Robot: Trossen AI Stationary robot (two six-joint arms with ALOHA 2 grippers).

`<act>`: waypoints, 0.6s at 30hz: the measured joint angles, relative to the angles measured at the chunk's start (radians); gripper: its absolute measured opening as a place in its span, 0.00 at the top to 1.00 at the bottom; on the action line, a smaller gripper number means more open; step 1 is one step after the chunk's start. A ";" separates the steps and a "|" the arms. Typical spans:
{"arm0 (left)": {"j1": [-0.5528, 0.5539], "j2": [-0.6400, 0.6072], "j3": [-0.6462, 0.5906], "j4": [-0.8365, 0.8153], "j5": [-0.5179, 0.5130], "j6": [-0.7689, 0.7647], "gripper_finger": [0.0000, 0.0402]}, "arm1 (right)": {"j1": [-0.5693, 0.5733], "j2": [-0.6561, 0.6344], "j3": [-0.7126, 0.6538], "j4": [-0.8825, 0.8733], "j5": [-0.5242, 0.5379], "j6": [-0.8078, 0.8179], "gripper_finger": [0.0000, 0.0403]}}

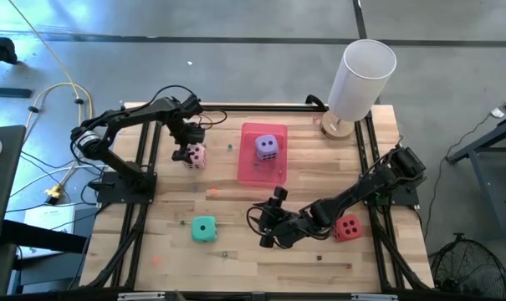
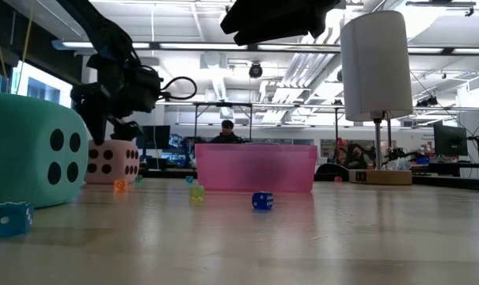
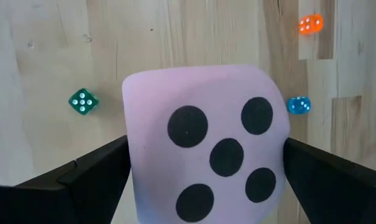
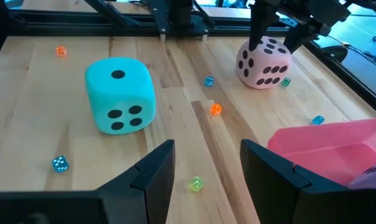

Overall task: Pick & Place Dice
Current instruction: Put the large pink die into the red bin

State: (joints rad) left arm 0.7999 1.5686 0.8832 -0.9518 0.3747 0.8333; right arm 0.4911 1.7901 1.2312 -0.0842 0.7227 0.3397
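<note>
Overhead, the left gripper sits down over the pale pink soft cube with dark pips, just left of the flat pink rectangular tray. A purple soft cube with dark pips lies in that tray. The teal green soft cube rests on the wooden table near the front; the red soft cube lies beside the right arm. The right gripper hovers between teal and red.

Low view: left gripper fingers reach down at the pink cube; contact is probably there, though hard to confirm from this angle.

Left wrist view: fingers spread wide, flanking the pink cube's sides, five pips up.

Right wrist view: jaws partly apart, holding nothing, facing the teal cube.
</note>
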 joint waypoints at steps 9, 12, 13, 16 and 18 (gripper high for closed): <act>0.026 0.005 -0.002 0.026 0.096 0.049 0.08 | 0.000 0.000 0.000 -0.013 0.000 0.007 0.57; 0.023 0.006 -0.001 0.035 0.119 0.062 0.12 | 0.000 0.000 0.000 -0.013 0.000 0.007 0.57; 0.022 0.006 -0.001 0.035 0.122 0.062 0.13 | 0.000 0.000 0.000 -0.013 0.000 0.006 0.57; 0.014 0.006 0.018 0.019 0.144 0.065 0.18 | 0.001 0.000 0.000 -0.012 0.001 0.007 0.57; 0.002 0.001 0.035 -0.002 0.140 0.064 0.19 | 0.005 0.000 0.000 -0.012 0.002 0.007 0.57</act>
State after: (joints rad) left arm 0.8023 1.5697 0.9180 -0.9535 0.5145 0.8969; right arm 0.4959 1.7901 1.2312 -0.0959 0.7244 0.3466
